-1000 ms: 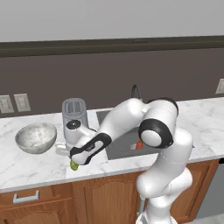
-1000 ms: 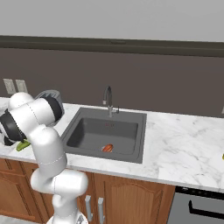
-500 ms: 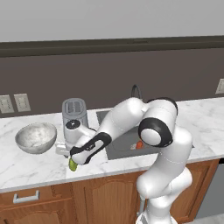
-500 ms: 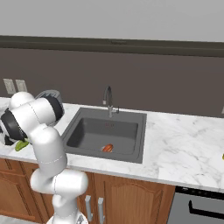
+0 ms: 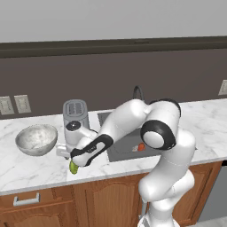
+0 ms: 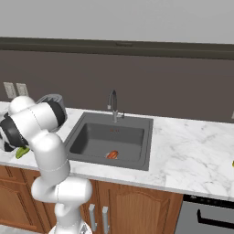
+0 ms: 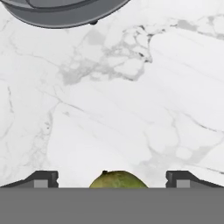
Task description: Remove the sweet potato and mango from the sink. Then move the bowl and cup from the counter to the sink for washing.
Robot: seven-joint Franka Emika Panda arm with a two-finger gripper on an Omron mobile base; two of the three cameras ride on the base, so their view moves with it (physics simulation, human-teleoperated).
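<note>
The green-yellow mango point(image 7: 118, 180) lies on the white marble counter between my gripper's point(image 7: 113, 178) two wide-apart fingertips point(image 7: 43, 178), untouched by either. From the left base view my gripper point(image 5: 74, 161) is open, low over the mango point(image 5: 73, 168) near the counter's front edge, left of the sink point(image 5: 116, 153). The mango point(image 6: 22, 152) peeks out beside my arm. The orange-red sweet potato point(image 6: 112, 155) rests on the floor of the dark sink point(image 6: 91, 137). The mottled bowl point(image 5: 37, 138) stands further left. A yellow sliver point(image 6: 232, 163) at the picture's right edge is too small to name as the cup.
A grey toaster point(image 5: 75, 113) stands just behind my hand, its base point(image 7: 61, 11) at the top of the hand view. The curved faucet point(image 6: 113, 103) rises behind the sink. Bare marble counter point(image 6: 192, 155) stretches right of the basin.
The jaws are still spread wide around the mango, which still lies on the counter. The arm has hardly moved.
</note>
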